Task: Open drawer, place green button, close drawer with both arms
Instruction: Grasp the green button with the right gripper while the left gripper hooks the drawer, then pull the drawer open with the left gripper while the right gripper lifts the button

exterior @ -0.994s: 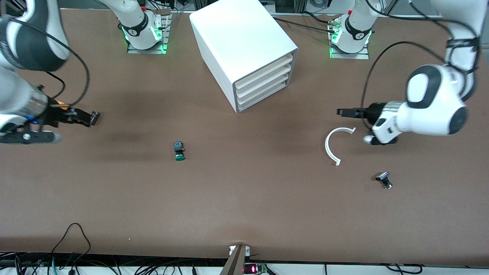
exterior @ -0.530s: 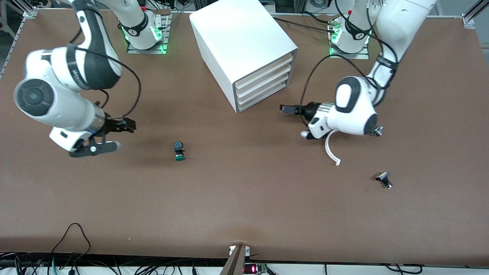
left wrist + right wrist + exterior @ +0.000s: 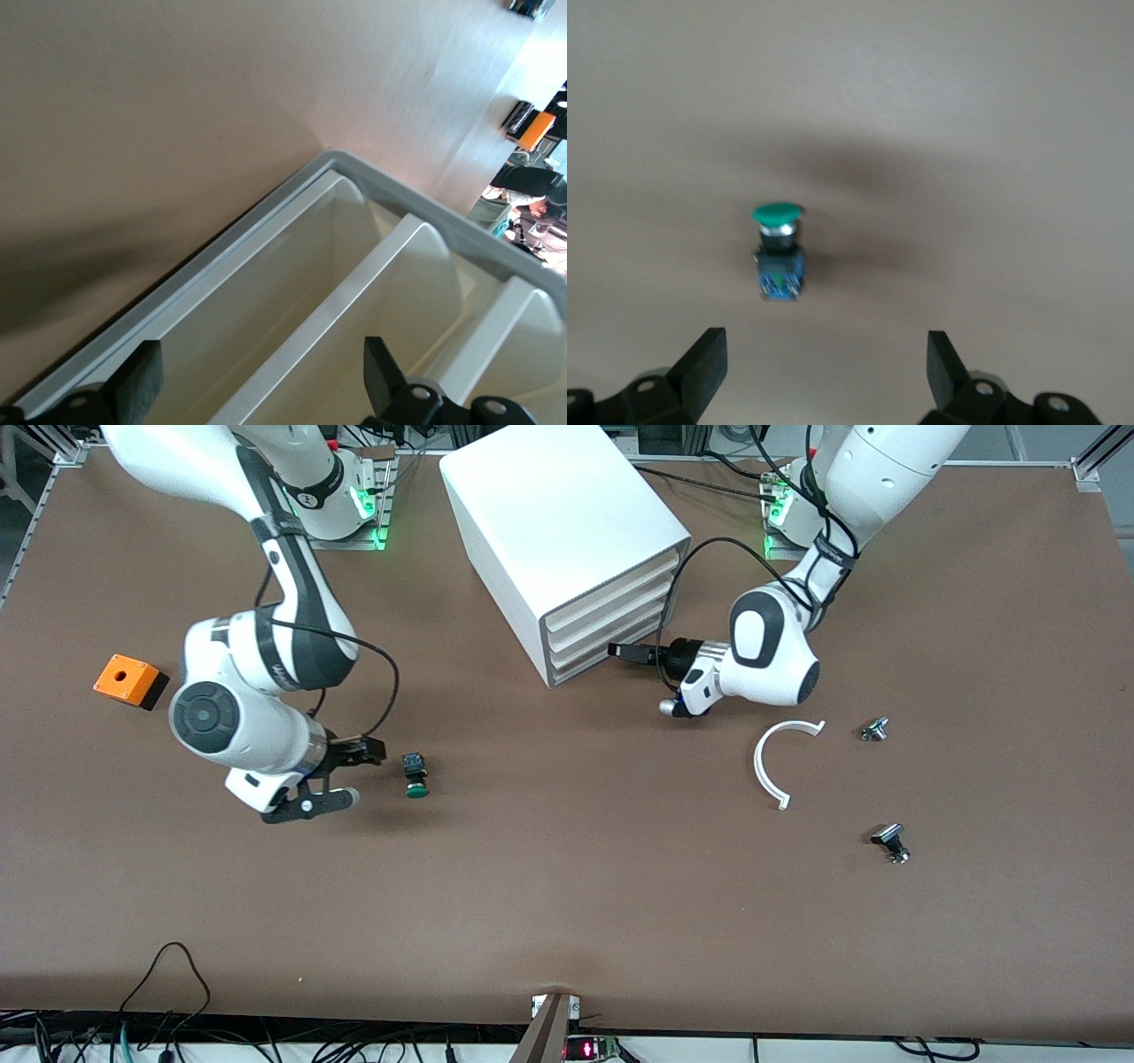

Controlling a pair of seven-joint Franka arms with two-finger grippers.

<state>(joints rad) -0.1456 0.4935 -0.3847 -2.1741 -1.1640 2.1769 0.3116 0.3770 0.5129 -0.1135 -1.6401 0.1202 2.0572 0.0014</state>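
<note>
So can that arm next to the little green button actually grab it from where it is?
Probably yes. The right gripper is open, close beside the button, which lies alone on bare table with nothing between them.

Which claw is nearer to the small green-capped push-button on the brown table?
Right. The right claw is open just beside the small green-capped push-button; the left claw is open at the white cabinet's lowest drawer.
</note>
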